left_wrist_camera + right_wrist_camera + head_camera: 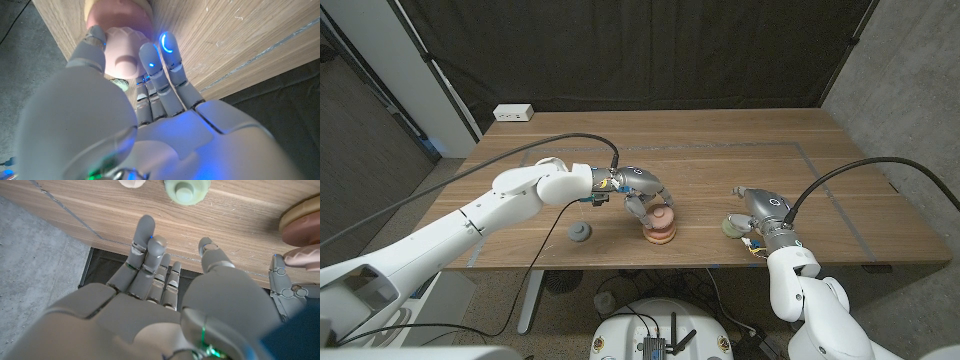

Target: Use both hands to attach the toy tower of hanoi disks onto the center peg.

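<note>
A pink disk (pixel 660 215) is being pinched over the stack (pixel 659 234) by the left hand (pixel 638 190), so misalignment could jam it.

Left hand (pixel 638 195) crowds the disk stack (pixel 659 226); bare table (pixel 700 165) lies behind it.

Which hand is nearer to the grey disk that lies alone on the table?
Left. The left hand is over the stacked disks, close beside the grey disk. The right hand is far across the table by the green disk.

Lab, black curtain (pixel 620 50), concrete wall (pixel 900 70)
</note>
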You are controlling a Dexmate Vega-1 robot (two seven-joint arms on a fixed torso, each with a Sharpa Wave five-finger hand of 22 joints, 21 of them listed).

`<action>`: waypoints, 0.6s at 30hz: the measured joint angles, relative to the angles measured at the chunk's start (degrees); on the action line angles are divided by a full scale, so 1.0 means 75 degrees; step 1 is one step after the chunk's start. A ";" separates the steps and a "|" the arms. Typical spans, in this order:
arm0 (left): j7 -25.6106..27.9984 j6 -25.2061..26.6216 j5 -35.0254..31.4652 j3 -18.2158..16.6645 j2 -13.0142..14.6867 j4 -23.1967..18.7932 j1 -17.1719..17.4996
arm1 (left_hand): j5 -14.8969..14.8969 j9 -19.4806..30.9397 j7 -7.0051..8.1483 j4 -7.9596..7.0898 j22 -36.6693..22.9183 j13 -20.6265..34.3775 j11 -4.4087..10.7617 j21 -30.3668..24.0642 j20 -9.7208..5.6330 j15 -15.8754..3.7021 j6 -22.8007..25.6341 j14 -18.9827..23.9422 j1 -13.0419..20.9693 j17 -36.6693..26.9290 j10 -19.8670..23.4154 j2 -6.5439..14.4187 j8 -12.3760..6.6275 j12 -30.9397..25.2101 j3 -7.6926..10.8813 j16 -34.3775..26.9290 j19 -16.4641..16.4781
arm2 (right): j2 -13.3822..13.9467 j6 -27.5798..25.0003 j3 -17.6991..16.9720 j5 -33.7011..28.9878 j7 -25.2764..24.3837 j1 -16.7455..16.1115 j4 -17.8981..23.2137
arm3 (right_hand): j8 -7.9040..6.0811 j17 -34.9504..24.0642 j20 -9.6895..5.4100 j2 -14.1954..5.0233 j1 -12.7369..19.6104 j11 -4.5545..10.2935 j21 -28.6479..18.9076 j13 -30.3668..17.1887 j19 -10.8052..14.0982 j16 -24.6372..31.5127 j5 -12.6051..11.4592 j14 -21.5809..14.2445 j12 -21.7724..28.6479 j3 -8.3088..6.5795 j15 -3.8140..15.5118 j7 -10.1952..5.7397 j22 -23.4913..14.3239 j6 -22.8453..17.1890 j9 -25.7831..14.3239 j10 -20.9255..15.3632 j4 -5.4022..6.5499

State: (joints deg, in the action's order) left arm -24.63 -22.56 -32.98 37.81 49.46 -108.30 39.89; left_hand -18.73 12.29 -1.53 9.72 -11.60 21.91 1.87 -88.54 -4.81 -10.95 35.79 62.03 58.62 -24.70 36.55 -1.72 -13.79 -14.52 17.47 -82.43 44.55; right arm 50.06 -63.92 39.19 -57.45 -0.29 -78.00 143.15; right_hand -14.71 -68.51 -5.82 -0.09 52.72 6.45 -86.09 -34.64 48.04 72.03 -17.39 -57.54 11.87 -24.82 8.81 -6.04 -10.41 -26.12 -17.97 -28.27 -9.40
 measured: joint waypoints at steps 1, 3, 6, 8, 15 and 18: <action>0.0000 0.0006 -0.0001 0.0000 0.0000 0.0000 0.0000 | 0.0000 0.0001 0.0000 0.0000 0.0000 0.0000 0.0000 0.0000 0.0000 0.0000 0.0000 0.0000 0.0000 0.0000 0.0000 0.0000 -0.0001 0.0000 0.0000 0.0000 0.0000 | 0.0004 0.0000 0.0007 0.0000 0.0000 0.0004 0.0000 | 0.0000 -0.0008 0.0000 0.0000 0.0000 0.0000 0.0000 0.0000 0.0000 0.0000 0.0000 0.0000 0.0000 0.0000 0.0000 0.0000 0.0000 0.0000 0.0000 0.0000 0.0000; 0.0000 0.0014 -0.0002 0.0000 0.0000 0.0000 0.0000 | 0.0008 0.0001 0.0000 0.0000 0.0000 0.0000 0.0000 0.0000 0.0000 0.0000 0.0000 0.0000 0.0001 0.0000 0.0000 -0.0001 -0.0003 0.0001 0.0000 0.0000 0.0000 | 0.0008 -0.0023 0.0020 0.0025 -0.0016 0.0012 0.0001 | 0.0000 -0.0007 0.0000 0.0000 0.0000 0.0000 0.0000 0.0000 0.0000 0.0000 0.0000 0.0000 0.0000 0.0000 0.0000 0.0000 0.0000 0.0000 0.0000 0.0000 0.0000; 0.0000 0.0023 -0.0002 0.0026 0.0014 0.0033 0.0029 | -0.0002 0.0001 0.0001 0.0000 0.0000 0.0000 0.0001 0.0000 0.0000 0.0000 0.0000 0.0000 0.0009 0.0000 0.0000 -0.0009 -0.0003 0.0016 0.0000 0.0000 0.0000 | 0.0018 -0.0048 0.0049 0.0029 -0.0021 0.0033 0.0003 | 0.0000 0.0011 0.0000 0.0000 0.0000 0.0000 0.0000 0.0000 0.0000 0.0000 0.0000 0.0000 0.0000 0.0000 0.0000 0.0000 0.0000 0.0000 0.0000 0.0000 0.0000; 0.0001 0.0024 -0.0002 0.0026 0.0014 0.0033 0.0029 | -0.0017 0.0001 0.0001 0.0000 0.0000 0.0000 0.0001 0.0000 0.0000 0.0000 -0.0001 0.0000 0.0009 0.0000 0.0000 -0.0010 -0.0003 0.0025 0.0000 0.0000 0.0000 | 0.0026 -0.0048 0.0070 0.0029 -0.0021 0.0052 0.0004 | 0.0000 0.0005 0.0000 0.0000 0.0000 0.0000 0.0000 0.0000 0.0000 0.0000 0.0000 0.0000 0.0000 0.0000 0.0000 0.0001 0.0000 0.0001 0.0000 0.0000 0.0000; 0.0027 0.0004 0.0039 0.0070 0.0009 0.0138 0.0037 | -0.0024 0.0001 0.0010 0.0000 0.0001 0.0007 0.0002 0.0000 0.0000 0.0000 -0.0010 0.0000 0.0010 -0.0001 0.0000 -0.0010 -0.0002 0.0031 0.0000 0.0000 0.0000 | 0.0034 -0.0096 0.0126 0.0035 -0.0021 0.0109 0.0004 | 0.0000 0.0005 0.0000 0.0000 0.0000 0.0000 0.0000 0.0001 0.0000 0.0000 0.0001 0.0000 0.0001 0.0000 0.0000 0.0001 0.0000 0.0001 0.0001 0.0000 0.0000; 0.0034 -0.0032 0.0069 0.0096 -0.0009 0.0181 0.0037 | -0.0024 0.0001 -0.0003 0.0000 0.0009 0.0008 0.0005 0.0000 0.0000 0.0000 0.0004 0.0000 0.0023 -0.0001 0.0003 -0.0023 0.0004 0.0048 0.0000 0.0000 -0.0001 | 0.0038 -0.0099 0.0148 0.0038 -0.0021 0.0128 0.0004 | 0.0000 -0.0003 0.0000 0.0000 0.0000 0.0000 0.0000 0.0001 0.0000 0.0000 0.0001 0.0000 0.0001 0.0000 0.0000 0.0001 0.0000 0.0001 0.0001 0.0000 0.0000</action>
State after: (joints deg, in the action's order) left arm -24.37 -22.81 -32.46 38.53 49.39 -106.94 40.17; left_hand -18.91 12.29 -1.56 9.72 -11.53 21.97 1.91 -88.54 -4.81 -10.95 35.82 62.03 58.79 -24.71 36.57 -1.90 -13.76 -14.16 17.47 -82.43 44.54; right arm 50.35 -64.66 40.30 -57.17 -0.45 -77.04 143.18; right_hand -14.71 -68.53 -5.83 -0.09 52.72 6.45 -86.09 -34.63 48.04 72.03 -17.38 -57.54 11.88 -24.82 8.81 -6.03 -10.42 -26.11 -17.96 -28.26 -9.40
